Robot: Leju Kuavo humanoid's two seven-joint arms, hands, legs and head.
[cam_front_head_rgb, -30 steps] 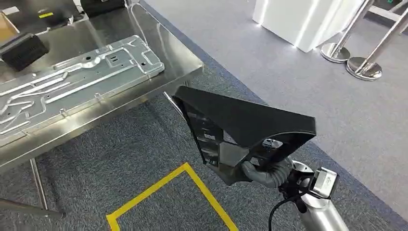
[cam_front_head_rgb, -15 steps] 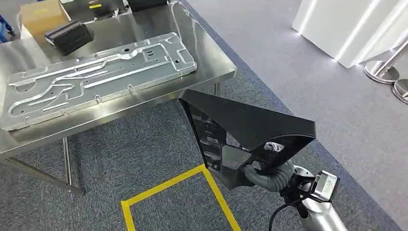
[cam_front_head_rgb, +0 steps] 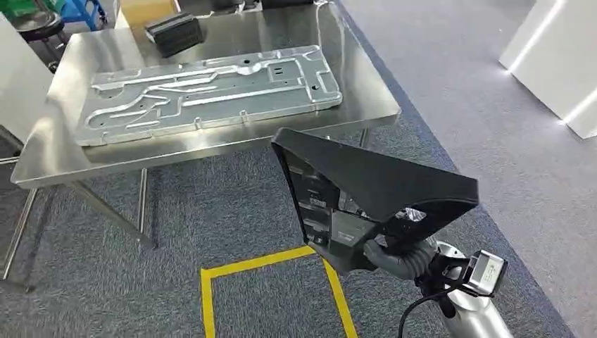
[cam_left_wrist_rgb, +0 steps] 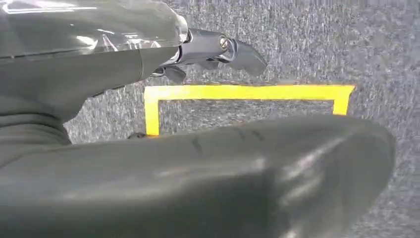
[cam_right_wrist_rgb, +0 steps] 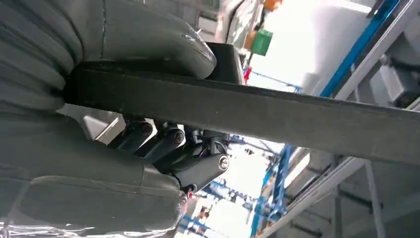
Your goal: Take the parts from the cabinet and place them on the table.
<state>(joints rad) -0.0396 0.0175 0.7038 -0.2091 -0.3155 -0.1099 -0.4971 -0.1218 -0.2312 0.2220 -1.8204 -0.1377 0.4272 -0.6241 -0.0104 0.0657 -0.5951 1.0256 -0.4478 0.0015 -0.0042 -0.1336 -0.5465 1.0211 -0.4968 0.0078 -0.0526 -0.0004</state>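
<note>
I am carrying a black triangular part [cam_front_head_rgb: 366, 193] in my right hand [cam_front_head_rgb: 394, 255], which grips it at its lower right corner; in the right wrist view my thumb [cam_right_wrist_rgb: 148, 42] lies over one face of the panel's edge and my darker fingers [cam_right_wrist_rgb: 168, 148] press the other. The part sits in the lower middle of the head view, in the air over the grey carpet [cam_front_head_rgb: 176, 232], near the yellow floor tape [cam_front_head_rgb: 260, 264] and well short of the steel counter [cam_front_head_rgb: 49, 151] in the upper left.

My left hand [cam_left_wrist_rgb: 213, 52] hangs over the carpet holding nothing, its fingers apart.

The risk, as I judge it: I hold one corner only, so most of the part's weight hangs out from my grip and it could twist or slip. The metal plate [cam_front_head_rgb: 211, 91] covers much of the counter, so setting down on it could scrape both.

The part's long axis runs from lower right up toward upper left, its far corner pointing at the counter.
</note>
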